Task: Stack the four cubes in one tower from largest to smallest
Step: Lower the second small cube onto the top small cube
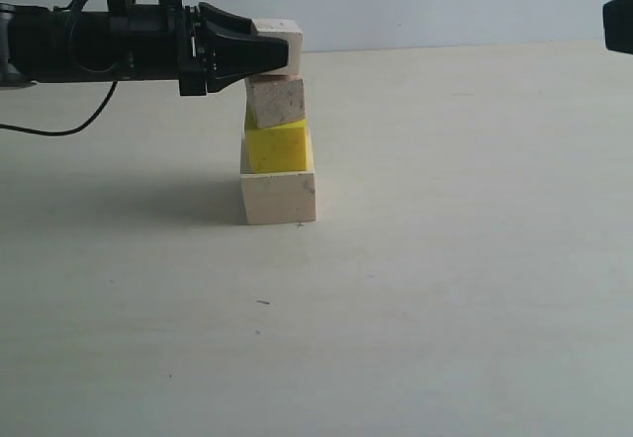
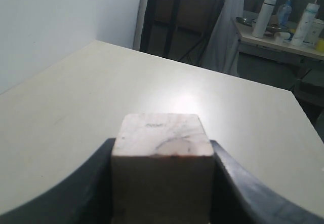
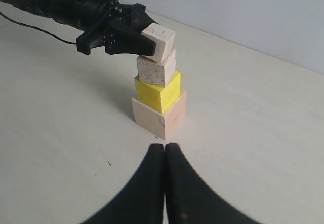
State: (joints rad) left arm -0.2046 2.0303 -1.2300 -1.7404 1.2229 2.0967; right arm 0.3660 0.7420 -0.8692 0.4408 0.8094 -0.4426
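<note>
On the table stands a tower: the largest pale wood cube [image 1: 279,197] lowest, the yellow cube [image 1: 277,147] on it, a medium wood cube [image 1: 276,101] on the yellow one. The smallest wood cube [image 1: 279,33] sits at the top, held between the black fingers of my left gripper [image 1: 265,49], which reaches in level from the left. Whether it rests on the medium cube I cannot tell. The left wrist view shows this small cube [image 2: 163,148] tight between both jaws. My right gripper [image 3: 165,150] is shut on nothing, high over the table just in front of the tower [image 3: 158,84].
The pale tabletop [image 1: 445,289] spreads all round the tower, with a white wall behind it. A black cable [image 1: 69,126] hangs from the left arm. The right arm's tip [image 1: 619,22] shows at the upper right edge.
</note>
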